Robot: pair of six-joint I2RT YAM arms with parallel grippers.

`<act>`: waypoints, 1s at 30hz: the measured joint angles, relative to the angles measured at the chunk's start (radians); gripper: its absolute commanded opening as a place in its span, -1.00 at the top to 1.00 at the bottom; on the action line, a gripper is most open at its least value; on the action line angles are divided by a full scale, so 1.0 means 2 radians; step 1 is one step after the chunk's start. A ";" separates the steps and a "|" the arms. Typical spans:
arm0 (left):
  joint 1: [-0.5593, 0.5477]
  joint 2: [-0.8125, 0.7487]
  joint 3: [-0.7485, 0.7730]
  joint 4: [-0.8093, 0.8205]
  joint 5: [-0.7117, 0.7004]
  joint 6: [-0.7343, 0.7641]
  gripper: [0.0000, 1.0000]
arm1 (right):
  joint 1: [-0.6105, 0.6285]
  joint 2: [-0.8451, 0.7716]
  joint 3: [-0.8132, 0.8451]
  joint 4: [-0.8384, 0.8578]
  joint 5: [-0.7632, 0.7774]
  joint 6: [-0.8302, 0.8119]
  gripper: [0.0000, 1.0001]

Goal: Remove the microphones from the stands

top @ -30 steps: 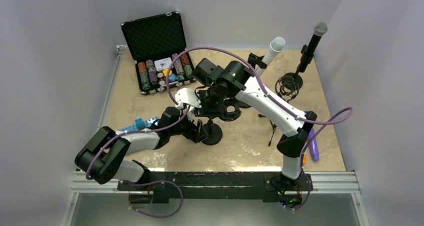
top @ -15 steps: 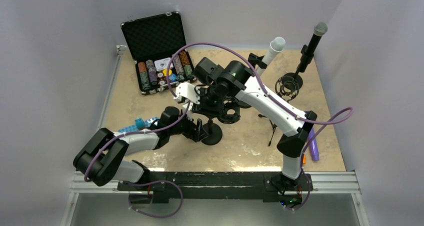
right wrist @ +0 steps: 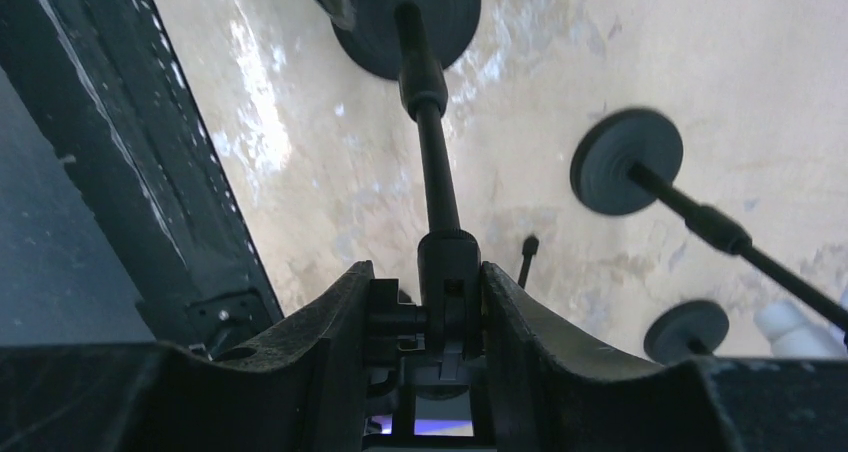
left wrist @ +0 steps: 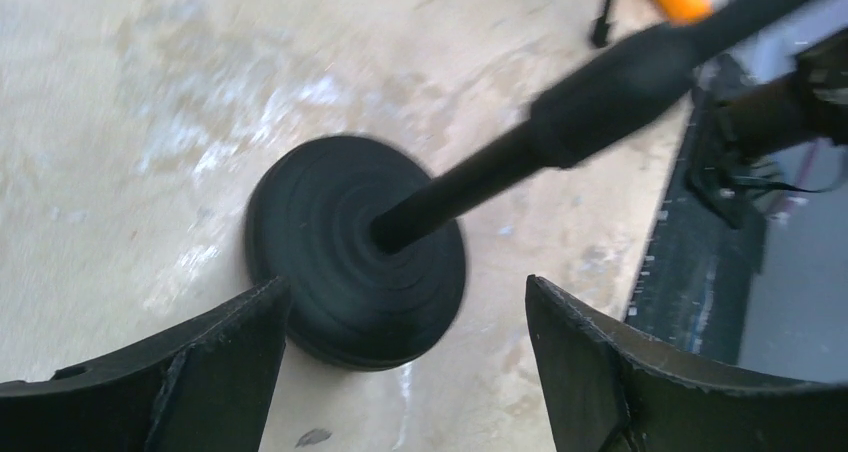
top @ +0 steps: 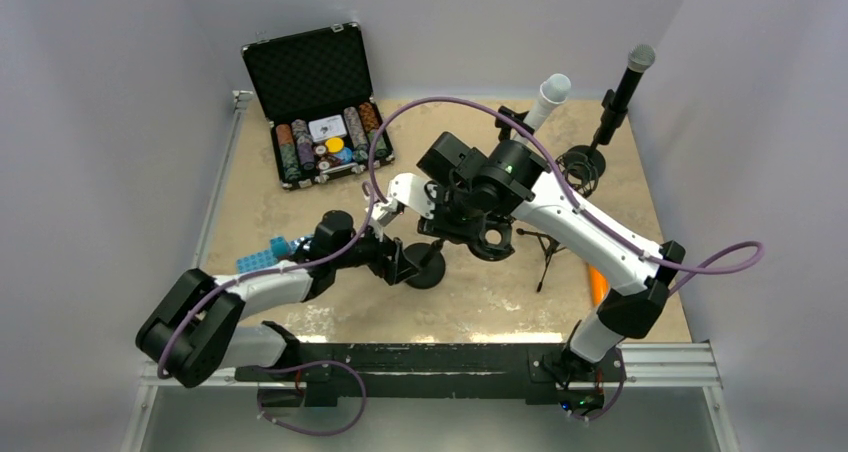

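**Premises: robot test cell, laboratory type**

The work area is a boxed-in bench, not a domestic or retail room. Plain pale walls (top: 90,122) close it on three sides. A beige marbled tabletop (top: 480,307) ends at an aluminium rail (top: 670,364). The left arm (top: 260,287) and right arm (top: 590,234) are bolted there, with purple cables (top: 450,100) running loose. Unrelated props stand about: a poker-chip case (top: 310,72), a black microphone (top: 640,58) and a white microphone (top: 553,88).

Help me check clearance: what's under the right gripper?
The right gripper holds a stand pole that drops to a base on the table. From above, the arm hides the grip.
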 measured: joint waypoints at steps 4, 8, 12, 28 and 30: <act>0.001 -0.056 0.000 0.007 0.037 0.012 -0.79 | -0.005 -0.003 0.006 -0.036 0.023 -0.001 1.00; -0.001 -0.101 0.000 -0.001 0.059 0.034 -0.78 | -0.006 -0.003 0.007 -0.058 0.035 -0.002 1.00; -0.003 -0.116 -0.006 -0.009 0.069 0.055 -0.77 | -0.006 -0.005 0.007 -0.072 0.040 -0.004 1.00; -0.065 0.077 0.035 0.076 0.076 0.109 -0.52 | 0.022 0.049 0.090 -0.097 0.031 -0.003 1.00; -0.075 0.089 0.042 0.091 0.080 0.112 -0.48 | 0.022 0.054 0.106 -0.103 0.031 -0.004 1.00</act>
